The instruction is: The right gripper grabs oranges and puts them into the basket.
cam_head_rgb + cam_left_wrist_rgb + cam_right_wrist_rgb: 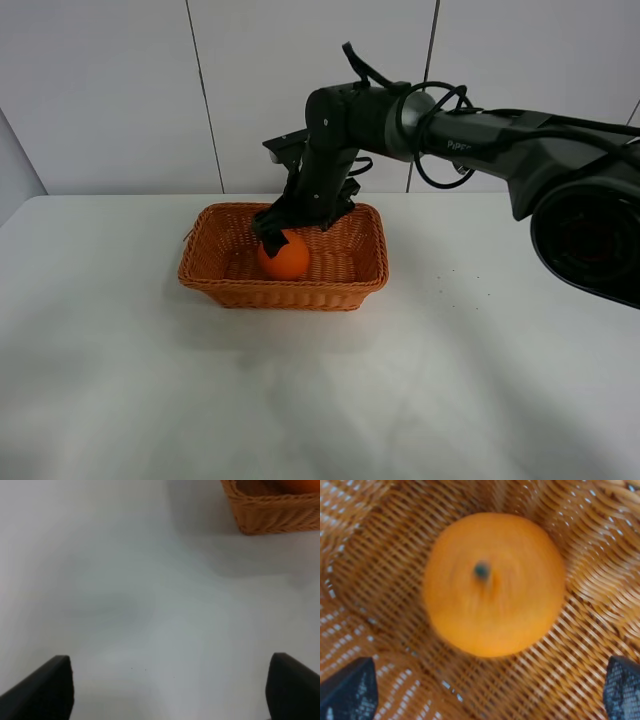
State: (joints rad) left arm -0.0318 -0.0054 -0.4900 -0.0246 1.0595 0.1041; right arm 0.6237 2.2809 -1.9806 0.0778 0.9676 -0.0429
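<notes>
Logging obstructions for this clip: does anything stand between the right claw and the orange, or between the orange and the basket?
Nothing visible does. The orange is already inside the basket, and the right claw hangs open directly above it, nothing between.

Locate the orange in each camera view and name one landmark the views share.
Exterior high: the orange sits left of centre, inside the basket, under the right end effector.
Left wrist: only a blurred sliver at the picture's upper right edge, beyond the basket wall.
Right wrist: it fills the centre, stem toward the camera.
Shared landmark: the basket's wicker weave.
</notes>
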